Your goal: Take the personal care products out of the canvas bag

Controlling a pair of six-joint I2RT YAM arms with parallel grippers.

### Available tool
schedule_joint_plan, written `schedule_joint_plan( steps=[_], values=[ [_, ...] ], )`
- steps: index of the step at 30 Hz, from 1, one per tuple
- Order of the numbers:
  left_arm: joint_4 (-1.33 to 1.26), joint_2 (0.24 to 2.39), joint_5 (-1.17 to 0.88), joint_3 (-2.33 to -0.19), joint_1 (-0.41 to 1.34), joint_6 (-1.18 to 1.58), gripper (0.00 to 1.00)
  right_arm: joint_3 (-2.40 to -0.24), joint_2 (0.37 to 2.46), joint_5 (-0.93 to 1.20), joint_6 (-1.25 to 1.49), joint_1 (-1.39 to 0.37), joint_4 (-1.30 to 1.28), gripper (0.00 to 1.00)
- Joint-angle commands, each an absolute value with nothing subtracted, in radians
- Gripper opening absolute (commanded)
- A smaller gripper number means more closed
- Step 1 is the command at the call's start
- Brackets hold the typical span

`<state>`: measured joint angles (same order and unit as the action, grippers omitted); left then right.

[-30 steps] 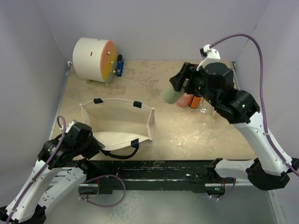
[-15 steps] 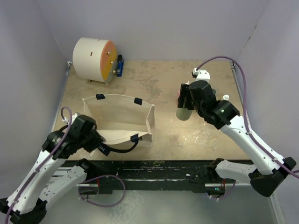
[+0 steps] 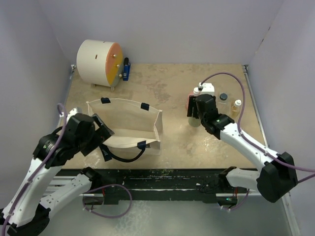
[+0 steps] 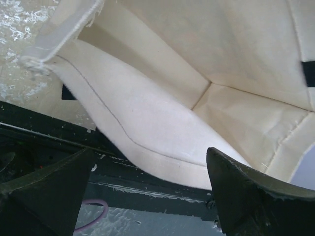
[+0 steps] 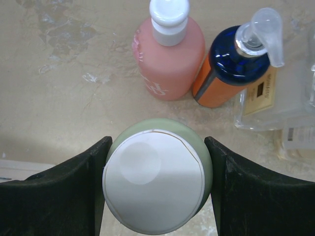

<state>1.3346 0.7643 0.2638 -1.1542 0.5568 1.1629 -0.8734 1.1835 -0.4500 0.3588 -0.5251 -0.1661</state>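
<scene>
The left arm (image 3: 47, 157) rises from the lower left of the top view with its elbow bent and its wrist turned toward the centre. The left gripper (image 4: 150, 151) has its fingers spread wide, holding nothing. The right arm (image 3: 246, 145) stretches from the lower right up toward centre right. The right gripper (image 5: 157, 140) clamps the olive-green jar (image 5: 157, 191) from both sides.

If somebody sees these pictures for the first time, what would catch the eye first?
Probably the big white drum with its orange face, at far left. Next, the open cream canvas bag at near left, and the olive-green jar gripped by the right gripper beside the pink bottle and orange bottle.
</scene>
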Motion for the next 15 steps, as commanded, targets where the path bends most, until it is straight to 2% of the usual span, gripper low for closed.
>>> schedule_joint_plan(
  steps=[1,15],
  values=[
    [1.364,0.724,0.282,-1.24,0.558,1.131,0.99,-0.845,1.212,-0.459,0.307,-0.527,0.205,0.0],
    [1.401,0.837,0.328,-1.504,0.558,0.946,0.99,-0.727,1.343,-0.44,0.282,-0.498,0.395,0.0]
  ],
)
